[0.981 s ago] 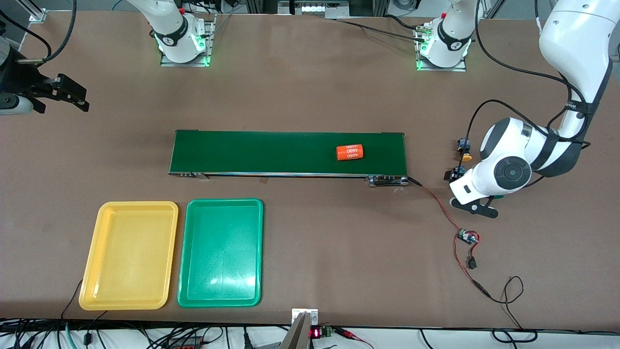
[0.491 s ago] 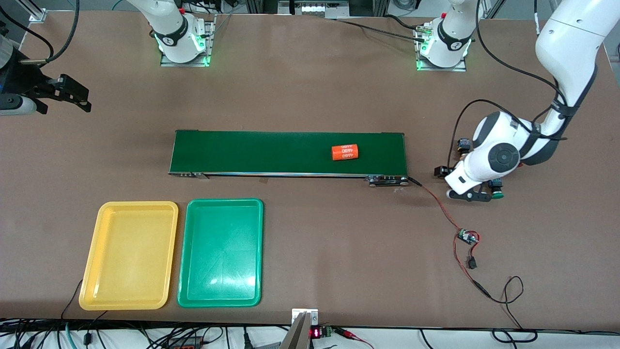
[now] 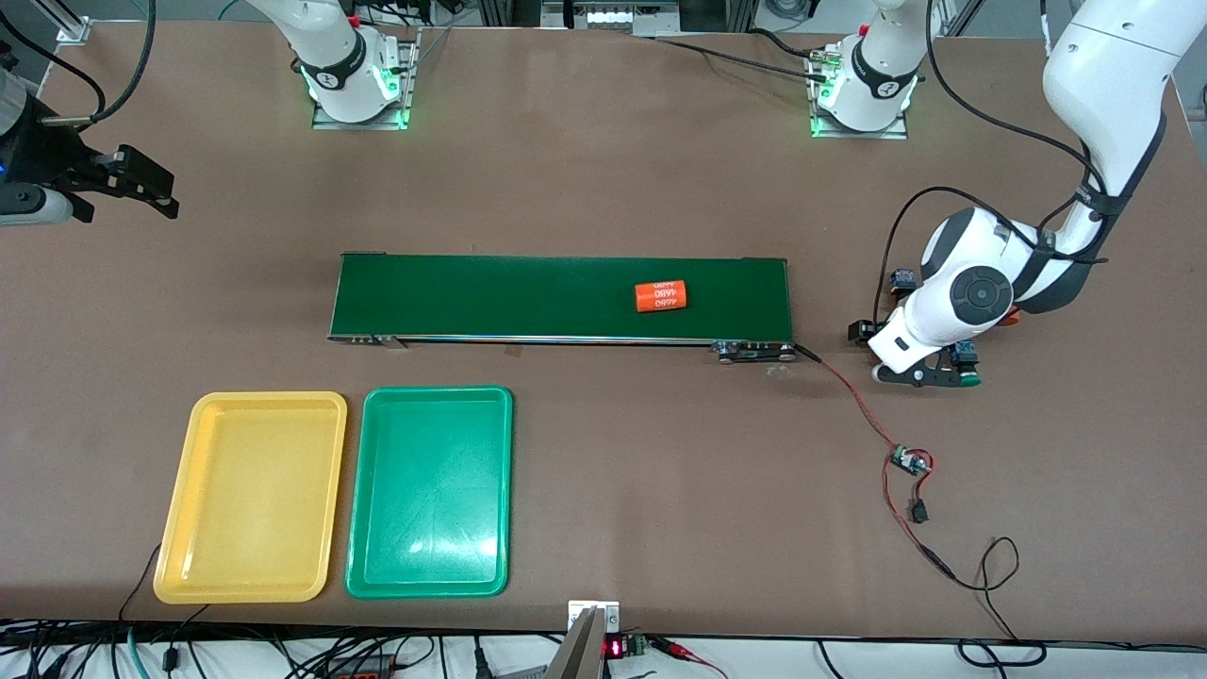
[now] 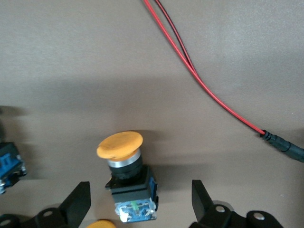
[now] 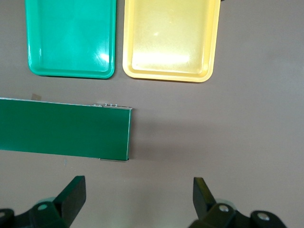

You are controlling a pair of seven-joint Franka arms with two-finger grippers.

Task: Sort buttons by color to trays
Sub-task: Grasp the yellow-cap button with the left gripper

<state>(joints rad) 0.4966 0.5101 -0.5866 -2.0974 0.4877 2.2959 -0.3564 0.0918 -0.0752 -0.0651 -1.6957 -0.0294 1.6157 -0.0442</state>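
Observation:
My left gripper [image 4: 140, 205] is open and low over the table, with its fingers on either side of a yellow-orange button [image 4: 126, 166] that lies on its side; neither finger touches it. A second orange cap [image 4: 99, 224] and another button's blue body [image 4: 9, 164] show at the edges. In the front view the left gripper [image 3: 929, 375] is over the button cluster, where a green-capped button [image 3: 966, 377] and a dark button body [image 3: 902, 279] show. My right gripper [image 5: 137, 194] is open and empty, waiting at the right arm's end [image 3: 141, 184]. The yellow tray [image 3: 250, 495] and green tray [image 3: 429, 490] are empty.
A long dark-green belt [image 3: 528, 297] carries an orange cylinder [image 3: 659, 296] with white print. Red wires [image 4: 209, 90] run from the belt's end to a small circuit board [image 3: 909, 461] near the buttons. Both trays [image 5: 71, 38] [image 5: 171, 38] show in the right wrist view.
My left arm has swung in over the button cluster toward the belt's end and settled. The orange cylinder has travelled along the belt toward the right arm's end. The right arm has barely moved.

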